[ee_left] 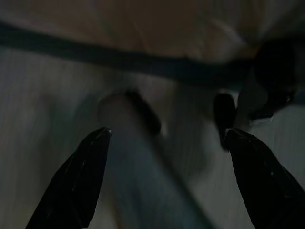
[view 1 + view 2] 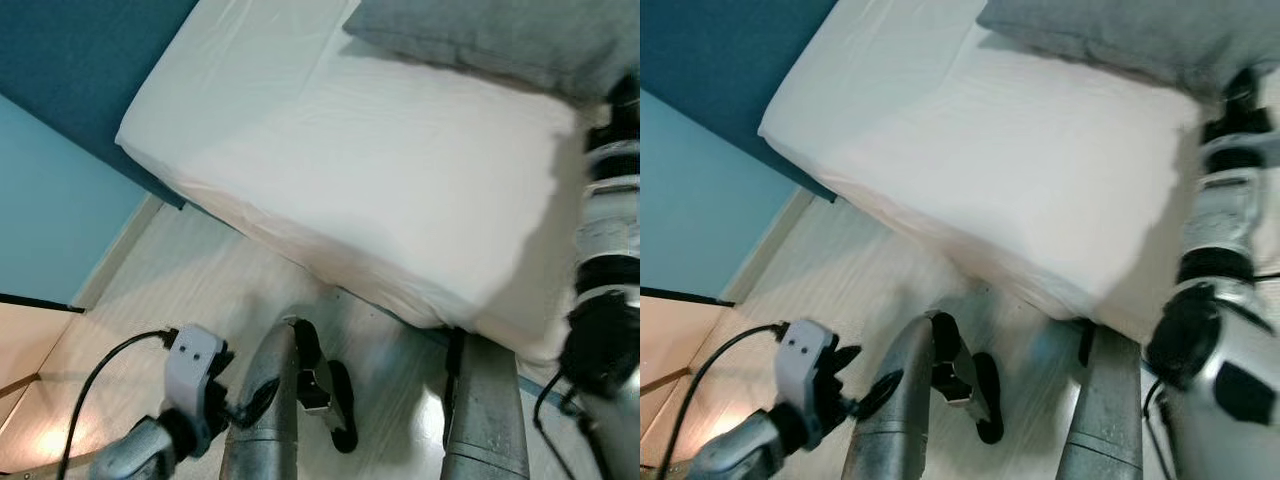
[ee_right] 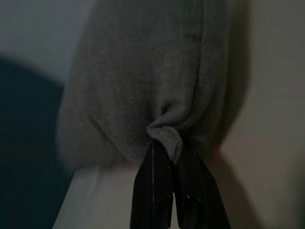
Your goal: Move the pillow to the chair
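A grey knitted pillow (image 2: pixel 490 40) lies at the far right end of the white bed (image 2: pixel 380 170). My right arm (image 2: pixel 1225 220) reaches up along the bed's right side to it. In the right wrist view my right gripper (image 3: pixel 172 143) is shut on a pinched corner of the pillow (image 3: pixel 152 81), and the fabric bunches at the fingertips. My left gripper (image 1: pixel 167 131) hangs low by my left leg, open, with nothing between its fingers (image 1: pixel 81 176).
A dark teal bed frame (image 2: pixel 80 50) and a light blue wall (image 2: pixel 50 200) lie to the left. Pale wood floor (image 2: pixel 200 280) runs between the bed and my legs (image 2: pixel 270 400). A black cable (image 2: pixel 100 380) loops from the left wrist.
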Robot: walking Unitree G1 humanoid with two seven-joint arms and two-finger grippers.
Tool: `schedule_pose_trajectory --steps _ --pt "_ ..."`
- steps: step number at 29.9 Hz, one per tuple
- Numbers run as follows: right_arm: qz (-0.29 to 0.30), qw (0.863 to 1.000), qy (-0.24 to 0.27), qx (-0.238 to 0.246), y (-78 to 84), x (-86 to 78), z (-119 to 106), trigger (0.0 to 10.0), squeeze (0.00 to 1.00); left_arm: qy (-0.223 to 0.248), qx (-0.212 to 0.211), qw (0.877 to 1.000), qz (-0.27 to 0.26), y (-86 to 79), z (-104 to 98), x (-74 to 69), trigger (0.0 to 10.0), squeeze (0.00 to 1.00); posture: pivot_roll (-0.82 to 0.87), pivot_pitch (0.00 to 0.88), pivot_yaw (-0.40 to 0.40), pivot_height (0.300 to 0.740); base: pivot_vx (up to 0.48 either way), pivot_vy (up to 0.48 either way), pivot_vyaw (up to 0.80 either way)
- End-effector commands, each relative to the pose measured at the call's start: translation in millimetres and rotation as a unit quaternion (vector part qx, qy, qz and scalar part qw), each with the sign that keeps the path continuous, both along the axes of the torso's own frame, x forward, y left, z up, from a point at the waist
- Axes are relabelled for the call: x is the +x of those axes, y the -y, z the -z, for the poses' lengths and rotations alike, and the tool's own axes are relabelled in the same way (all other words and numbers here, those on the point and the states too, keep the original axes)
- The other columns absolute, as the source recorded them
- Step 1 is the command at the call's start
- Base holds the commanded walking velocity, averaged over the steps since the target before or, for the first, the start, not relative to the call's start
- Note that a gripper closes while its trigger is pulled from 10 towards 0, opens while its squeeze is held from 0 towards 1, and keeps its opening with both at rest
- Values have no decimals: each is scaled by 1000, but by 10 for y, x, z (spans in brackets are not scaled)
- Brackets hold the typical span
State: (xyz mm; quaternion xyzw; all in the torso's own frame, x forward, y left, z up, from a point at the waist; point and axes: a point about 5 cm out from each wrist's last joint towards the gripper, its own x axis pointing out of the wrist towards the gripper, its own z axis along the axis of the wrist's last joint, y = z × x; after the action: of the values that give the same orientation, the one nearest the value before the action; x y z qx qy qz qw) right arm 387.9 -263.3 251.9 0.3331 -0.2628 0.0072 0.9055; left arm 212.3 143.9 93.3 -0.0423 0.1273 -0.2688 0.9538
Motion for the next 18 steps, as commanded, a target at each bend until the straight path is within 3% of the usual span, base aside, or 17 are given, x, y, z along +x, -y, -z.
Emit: schedule_pose_trajectory --steps 1,3,4,5,6,8,9,10,12,15,18 --pt "-93 994 -45 -30 -478 55 301 0 0 -11 4 1000 -25 -18 118 52 10000 0 -34 524 299 576 0 0 0" --pt "-170 983 -48 -57 -890 1 426 0 0 8 -9 999 -45 0 82 207 10000 0 -73 484 258 576 0 0 0" --pt "-170 983 -48 -57 -890 1 426 0 0 8 -9 999 -45 0 82 207 10000 0 -73 484 258 576 0 0 0" --pt "-230 969 -49 -79 -1181 -70 504 0 0 20 -20 998 -60 18 68 338 10000 0 -95 460 236 576 0 0 0" --pt "-252 963 -46 -81 -1288 -110 518 0 0 26 -26 997 -66 17 48 393 10000 0 -100 453 231 576 0 0 0" --pt "-269 959 -47 -78 -1338 -117 551 0 0 30 -30 997 -71 38 52 469 10000 0 -114 435 215 576 0 0 0" --pt "-297 950 -43 -86 -1488 -190 532 0 0 38 -41 995 -80 37 20 538 10000 0 -141 394 185 576 0 0 0" --pt "-297 950 -43 -86 -1488 -190 532 0 0 38 -41 995 -80 37 20 538 10000 0 -141 394 185 576 0 0 0" --pt "-338 935 -37 -98 -1725 -323 510 0 0 51 -55 993 -92 62 -4 662 10000 0 -170 354 160 576 0 0 0" --pt "-373 921 -32 -106 -1923 -455 504 0 0 60 -71 991 -95 164 -2 798 10000 0 -188 318 141 576 0 0 0" --pt "-371 922 -41 -103 -1914 -487 514 0 0 66 -88 989 -95 298 13 907 10000 0 -221 255 108 576 0 0 0"
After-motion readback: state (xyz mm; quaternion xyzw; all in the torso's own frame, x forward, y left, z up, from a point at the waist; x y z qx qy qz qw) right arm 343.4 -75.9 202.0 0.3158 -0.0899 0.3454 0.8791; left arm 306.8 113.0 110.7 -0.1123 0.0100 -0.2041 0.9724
